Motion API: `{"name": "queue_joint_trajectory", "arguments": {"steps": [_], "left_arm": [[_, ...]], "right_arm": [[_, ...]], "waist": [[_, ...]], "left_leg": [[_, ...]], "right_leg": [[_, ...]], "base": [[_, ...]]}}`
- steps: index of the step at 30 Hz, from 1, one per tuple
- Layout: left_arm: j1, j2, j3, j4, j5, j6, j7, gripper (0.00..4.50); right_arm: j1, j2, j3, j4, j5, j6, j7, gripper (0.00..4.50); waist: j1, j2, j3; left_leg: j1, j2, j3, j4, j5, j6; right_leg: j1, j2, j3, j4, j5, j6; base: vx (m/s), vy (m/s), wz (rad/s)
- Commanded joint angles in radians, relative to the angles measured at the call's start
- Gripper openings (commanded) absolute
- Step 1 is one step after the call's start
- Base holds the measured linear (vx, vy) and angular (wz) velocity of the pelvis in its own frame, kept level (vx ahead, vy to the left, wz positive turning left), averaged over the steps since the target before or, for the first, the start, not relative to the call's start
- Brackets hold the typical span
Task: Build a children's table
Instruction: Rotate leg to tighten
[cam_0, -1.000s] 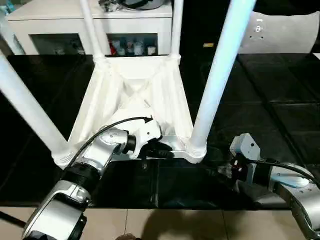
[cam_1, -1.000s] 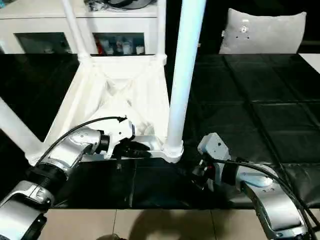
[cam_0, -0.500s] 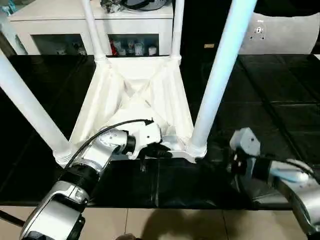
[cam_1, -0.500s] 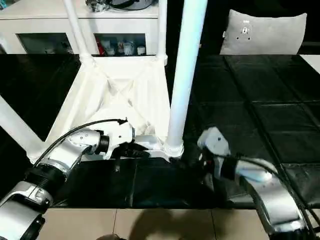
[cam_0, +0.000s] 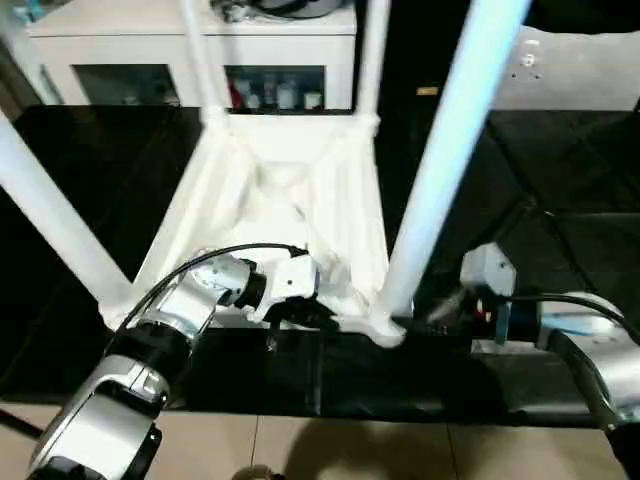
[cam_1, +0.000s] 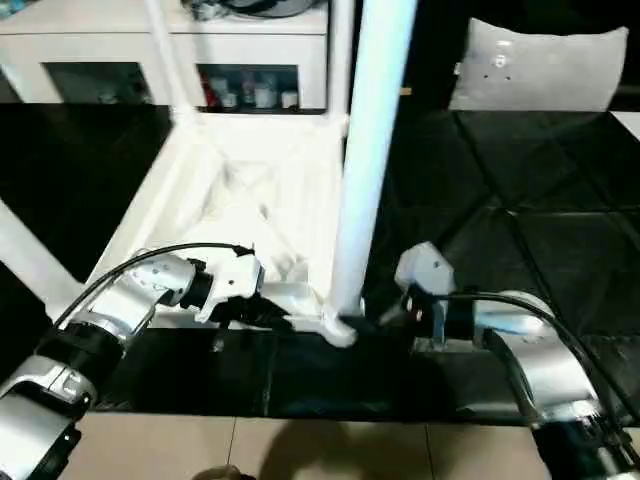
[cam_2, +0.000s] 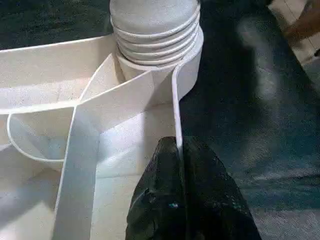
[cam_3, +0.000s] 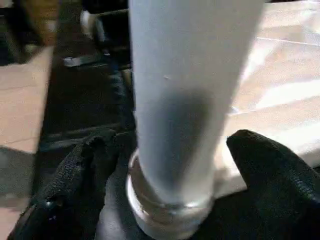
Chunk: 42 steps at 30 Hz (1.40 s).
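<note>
The upturned table (cam_0: 285, 195) lies on the dark worktop (cam_0: 560, 170). My left gripper (cam_2: 180, 150) pinches its near rim to steady it, while my right gripper (cam_3: 172, 165), spread wide, straddles the near-right leg (cam_0: 445, 160) at its socket.

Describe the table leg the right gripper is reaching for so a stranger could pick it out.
On the black surface lies the upturned white table top, a leg in each corner. Take the leg at its near right corner, between the right gripper fingers; the left gripper pinches the rim beside it.

near right leg (cam_0: 440, 170) cut off at top, cabinet (cam_0: 150, 40) contents blurred
</note>
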Motion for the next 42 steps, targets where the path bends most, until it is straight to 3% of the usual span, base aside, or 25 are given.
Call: {"name": "queue_joint_trajectory", "arguments": {"steps": [1, 7, 8, 12, 19, 31, 33, 37, 38, 39, 40, 42], "left_arm": [[-0.006, 0.001, -0.035, 0.005, 0.036, -0.015, -0.046, 0.00], [-0.012, 0.008, -0.036, 0.008, 0.030, -0.013, -0.058, 0.00], [-0.012, 0.009, -0.036, 0.009, 0.030, -0.013, -0.059, 0.00], [-0.013, 0.013, -0.037, 0.011, 0.029, -0.012, -0.063, 0.00], [-0.015, 0.020, -0.039, 0.020, 0.040, -0.011, -0.064, 0.00], [-0.023, 0.002, -0.017, 0.035, 0.043, 0.082, 0.011, 0.00], [-0.026, -0.040, 0.018, 0.011, 0.023, 0.168, 0.094, 0.00], [-0.030, -0.069, 0.029, 0.002, 0.021, 0.208, 0.149, 0.00], [-0.038, -0.111, 0.046, -0.005, 0.012, 0.263, 0.212, 0.00], [-0.038, -0.115, 0.047, -0.006, 0.011, 0.268, 0.218, 0.00], [-0.042, -0.132, 0.055, -0.009, 0.008, 0.290, 0.244, 0.00], [-0.057, -0.190, 0.078, -0.005, 0.005, 0.338, 0.334, 0.00]], "right_arm": [[-0.034, -0.007, 0.011, 0.037, 0.016, -0.002, 0.059, 3.65], [-0.072, -0.008, 0.029, 0.094, 0.026, 0.013, 0.129, 3.19], [-0.075, -0.007, 0.031, 0.098, 0.026, 0.013, 0.133, 2.95], [-0.083, -0.002, 0.033, 0.112, 0.027, 0.013, 0.146, 2.81], [-0.101, 0.011, 0.037, 0.147, 0.028, 0.018, 0.179, 2.07], [-0.039, 0.029, 0.037, 0.067, 0.074, 0.083, 0.165, 1.93], [-0.009, 0.098, 0.011, 0.020, 0.066, 0.126, 0.000, 1.93], [-0.003, 0.150, 0.005, 0.007, 0.027, 0.149, -0.127, 1.93], [-0.009, 0.211, -0.008, 0.006, -0.011, 0.197, -0.262, 1.93], [-0.010, 0.216, -0.009, 0.005, -0.014, 0.202, -0.274, 1.93], [-0.013, 0.238, -0.015, 0.004, -0.029, 0.219, -0.322, 1.93], [-0.030, 0.299, -0.028, 0.007, -0.073, 0.263, -0.455, 1.93]], "waist": [[-0.001, -0.022, -0.067], [0.007, -0.024, -0.071], [0.008, -0.024, -0.071], [0.010, -0.022, -0.071], [0.014, -0.018, -0.071], [0.020, -0.017, -0.069], [0.024, -0.016, -0.066], [0.012, -0.015, -0.058], [0.002, -0.014, -0.052], [-0.006, -0.010, -0.051], [-0.015, -0.013, -0.049], [-0.024, -0.014, -0.049]], "left_leg": [[0.006, 0.086, -0.016, -0.068, -0.022, 0.144], [0.003, 0.084, -0.015, -0.064, 0.010, 0.155], [0.003, 0.084, -0.016, -0.064, 0.012, 0.156], [0.002, 0.085, -0.016, -0.065, 0.008, 0.151], [0.003, 0.085, -0.016, -0.066, -0.005, 0.138], [0.005, 0.087, -0.016, -0.069, -0.020, 0.127], [0.009, 0.089, -0.016, -0.072, -0.034, 0.114], [0.009, 0.082, -0.017, -0.083, -0.109, 0.063], [0.009, 0.081, -0.018, -0.089, -0.139, 0.043], [0.012, 0.079, -0.020, -0.093, -0.173, 0.020], [0.005, 0.075, -0.023, -0.097, -0.189, 0.006], [0.009, 0.074, -0.023, -0.098, -0.209, -0.004]], "right_leg": [[0.052, -0.100, 0.045, -0.058, 0.044, -0.294], [0.052, -0.101, 0.043, -0.053, 0.084, -0.297], [0.052, -0.101, 0.043, -0.052, 0.084, -0.298], [0.052, -0.101, 0.042, -0.053, 0.067, -0.293], [0.052, -0.100, 0.042, -0.055, 0.061, -0.297], [0.052, -0.100, 0.043, -0.058, 0.045, -0.297], [0.048, -0.101, 0.046, -0.063, 0.014, -0.290], [0.049, -0.102, 0.047, -0.081, -0.124, -0.262], [0.048, -0.099, 0.048, -0.087, -0.189, -0.243], [0.044, -0.099, 0.047, -0.094, -0.257, -0.229], [0.052, -0.102, 0.046, -0.098, -0.319, -0.203], [0.044, -0.101, 0.047, -0.106, -0.369, -0.175]], "base": [[0.000, 0.000, 0.00], [0.000, 0.000, 0.00], [0.000, 0.000, 0.00], [0.000, 0.000, 0.00], [0.000, 0.000, 0.00], [0.000, 0.000, 0.00], [0.000, 0.000, 0.00], [0.000, 0.000, 0.00], [0.000, 0.000, 0.00], [0.000, 0.000, 0.00], [0.000, 0.000, 0.00], [0.000, 0.000, 0.00]]}}
